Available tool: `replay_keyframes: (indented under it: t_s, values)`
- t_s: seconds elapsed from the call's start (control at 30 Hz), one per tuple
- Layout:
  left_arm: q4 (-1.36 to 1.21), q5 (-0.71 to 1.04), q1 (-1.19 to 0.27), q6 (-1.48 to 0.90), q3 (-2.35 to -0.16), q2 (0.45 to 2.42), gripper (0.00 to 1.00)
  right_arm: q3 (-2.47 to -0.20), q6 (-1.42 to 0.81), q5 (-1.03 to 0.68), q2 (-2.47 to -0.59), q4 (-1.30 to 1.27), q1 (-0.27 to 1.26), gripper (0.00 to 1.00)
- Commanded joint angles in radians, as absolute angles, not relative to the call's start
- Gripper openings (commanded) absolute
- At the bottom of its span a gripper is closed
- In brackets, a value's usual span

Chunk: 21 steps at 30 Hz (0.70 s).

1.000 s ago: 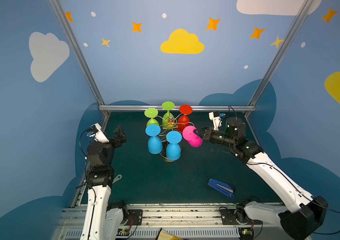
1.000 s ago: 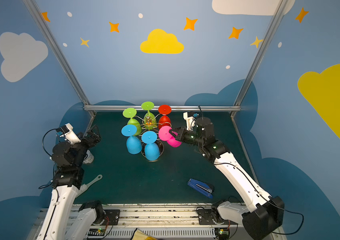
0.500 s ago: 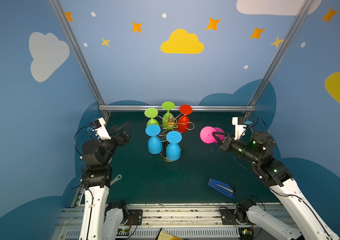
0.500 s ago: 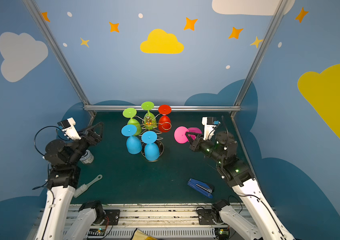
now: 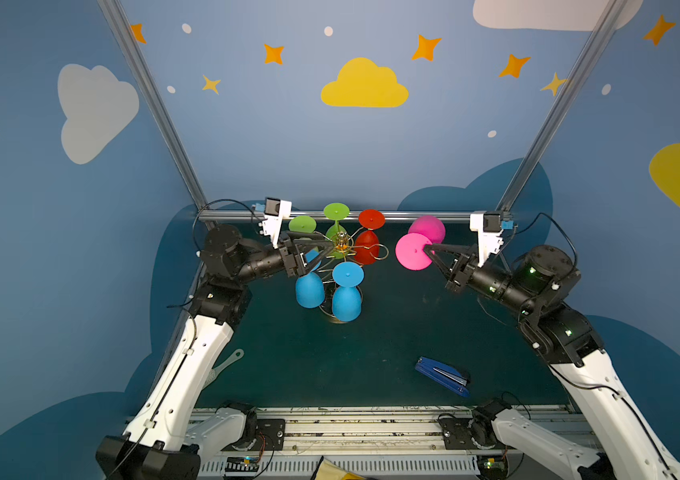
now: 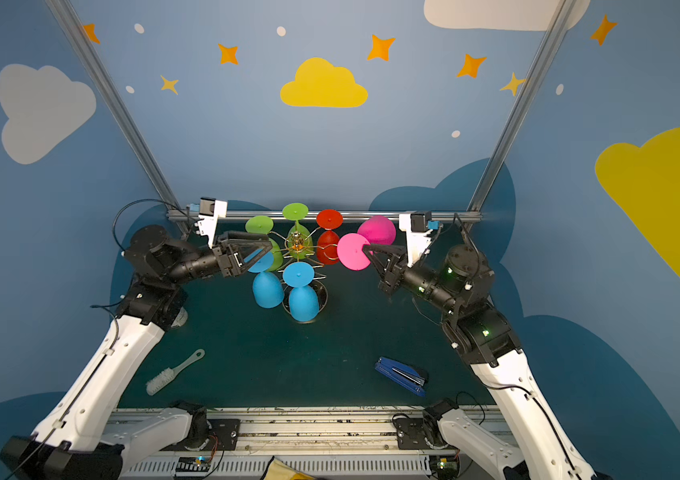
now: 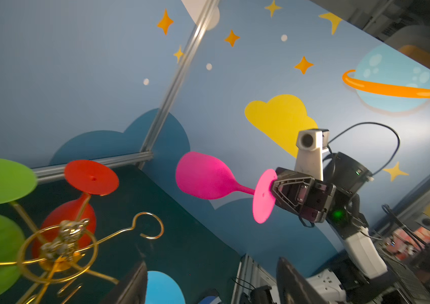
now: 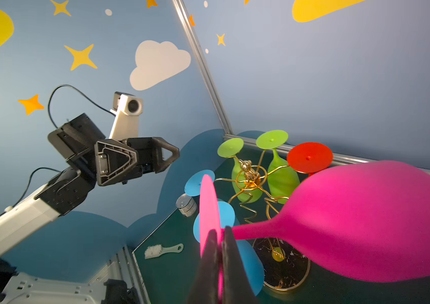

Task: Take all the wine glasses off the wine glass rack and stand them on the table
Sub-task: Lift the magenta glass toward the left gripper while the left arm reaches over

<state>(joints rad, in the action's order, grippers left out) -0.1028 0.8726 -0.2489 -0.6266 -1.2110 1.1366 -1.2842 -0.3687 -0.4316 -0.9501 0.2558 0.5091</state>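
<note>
The right gripper (image 5: 427, 249) is clamped tight on the pink wine glass (image 5: 412, 252), its two fingers pinching the rim of the round foot right by the stem. The glass lies on its side in the air, right of centre in both top views, with its foot facing the front and its bowl pointing toward the back wall. It is off the rack (image 5: 341, 245) and just beside it, level with an empty hook (image 5: 377, 251) that sticks out on that side.

The rack stands in the middle of the dark green table (image 5: 309, 361). Five glasses hang on it upside down: two green glasses (image 5: 302, 224) at the back, a red glass (image 5: 367, 245) next to them, and two blue glasses (image 5: 310, 291) at the front, lower down.

The left gripper (image 5: 321, 251) sits at the rack's left side, up close to the wire arms. Its jaws are parted, fairly wide, and I see nothing held between them. The foot of one blue glass shows just behind its fingers; I cannot tell whether they touch.

A blue stapler (image 5: 442, 376) lies at the lower right of the table, a white brush (image 6: 172, 374) at the lower left, and a small tin can (image 8: 186, 205) near the left edge.
</note>
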Motion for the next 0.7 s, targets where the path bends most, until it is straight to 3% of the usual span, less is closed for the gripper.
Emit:
replay_keyframes:
  t_s: [0.0,0.47,0.57,0.67]
  values:
    - [-0.133,0.917,-0.299,-0.602,-1.276,1.186,0.73,-1.324,-0.361,-0.512,-0.988,0.194,0.531,0.0]
    - [-0.229,0.976,-0.455,-0.635,-1.351,1.334,0.66,-1.372,-0.375,-0.537,-1.105,0.119,0.653,0.0]
    - [-0.232,0.983,-0.471,-0.636,-1.349,1.338,0.59,-1.373,-0.376,-0.524,-1.115,0.111,0.662,0.0]
    - [-0.231,0.991,-0.478,-0.64,-1.345,1.338,0.42,-1.372,-0.377,-0.514,-1.122,0.108,0.669,0.0]
